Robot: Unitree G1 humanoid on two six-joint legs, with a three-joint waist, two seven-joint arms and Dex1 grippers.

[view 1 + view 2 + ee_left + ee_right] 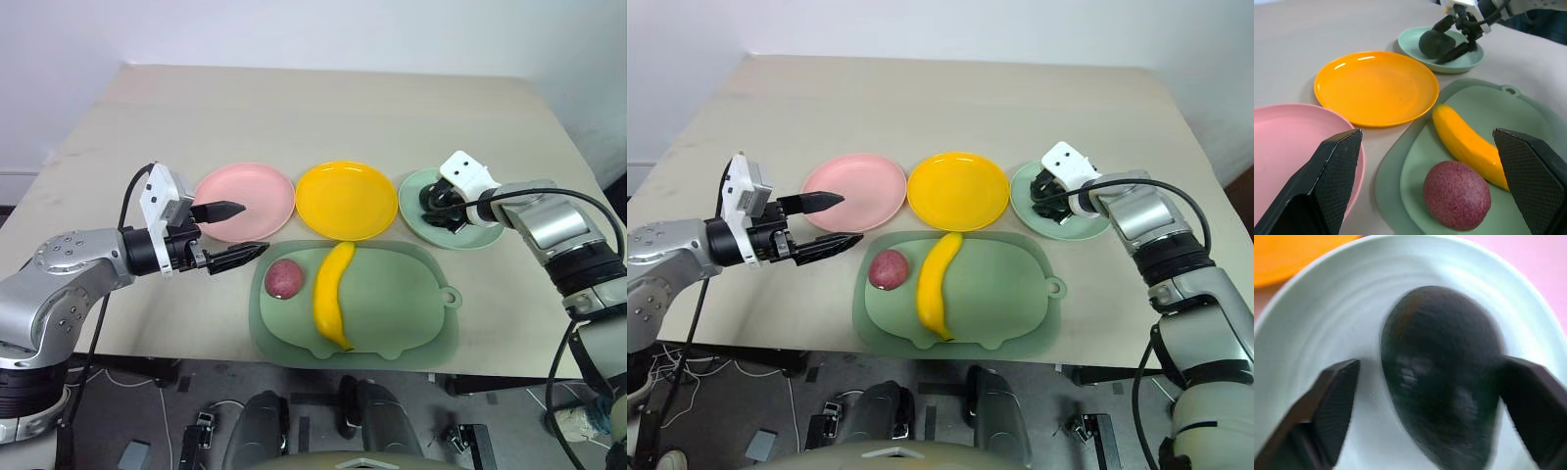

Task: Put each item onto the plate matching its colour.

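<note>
Avocado (1436, 43) lies on mint plate (1411, 39).

- A beige table (294, 108) is standing against a plain white wall (294, 29), its top taking soft, even light
- A grey floor (147, 411) is showing below the near edge
- White cables (137, 377) are lying across that floor
- A dark strip is running along the wall's foot at left
</note>
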